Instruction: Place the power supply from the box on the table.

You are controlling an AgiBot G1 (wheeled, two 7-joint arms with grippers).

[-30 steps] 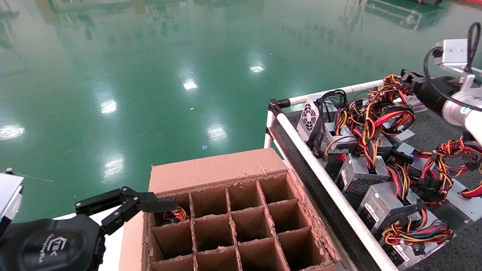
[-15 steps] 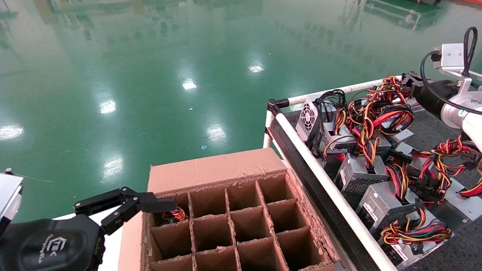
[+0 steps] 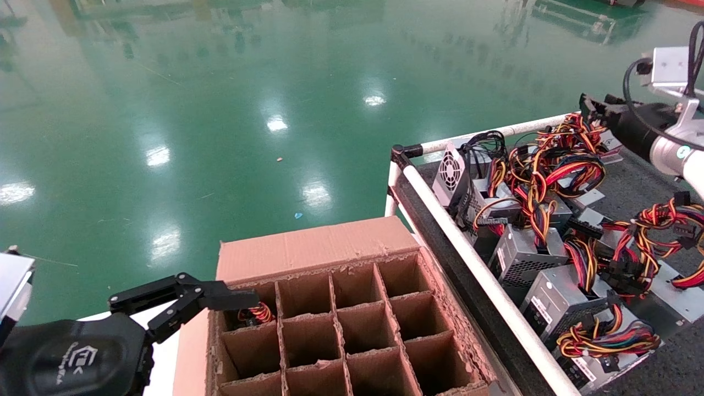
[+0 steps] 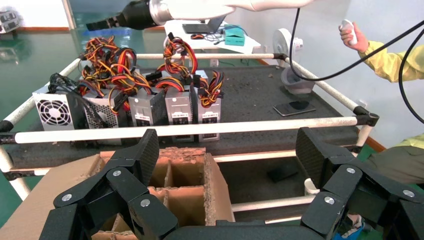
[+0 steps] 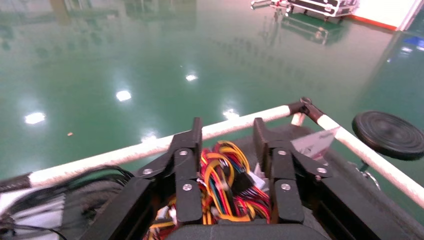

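Note:
The box point(image 3: 313, 247) stands at the front centre, its cardboard grid facing up. Red and yellow wires of a power supply point(image 3: 254, 313) poke out of the far-left cell; its case is hidden inside. My left gripper point(image 3: 220, 301) hovers open at that far-left corner, and in the left wrist view point(image 4: 227, 150) its fingers are spread wide with nothing between them. The table point(image 3: 467, 253) is to the right. My right gripper point(image 3: 591, 104) hangs open above a wire bundle point(image 5: 225, 180) near the table's far rail, touching nothing.
Several power supplies point(image 3: 522, 253) with tangled wires crowd the table's left half, one with a fan grille point(image 3: 451, 170) at the far corner. A phone point(image 4: 294, 107) lies on the felt. A person in yellow point(image 4: 395, 65) stands beyond the table. Green floor lies ahead.
My right gripper has lifted a little away from the wire bundle toward the far rail. The left arm and the box have not moved.

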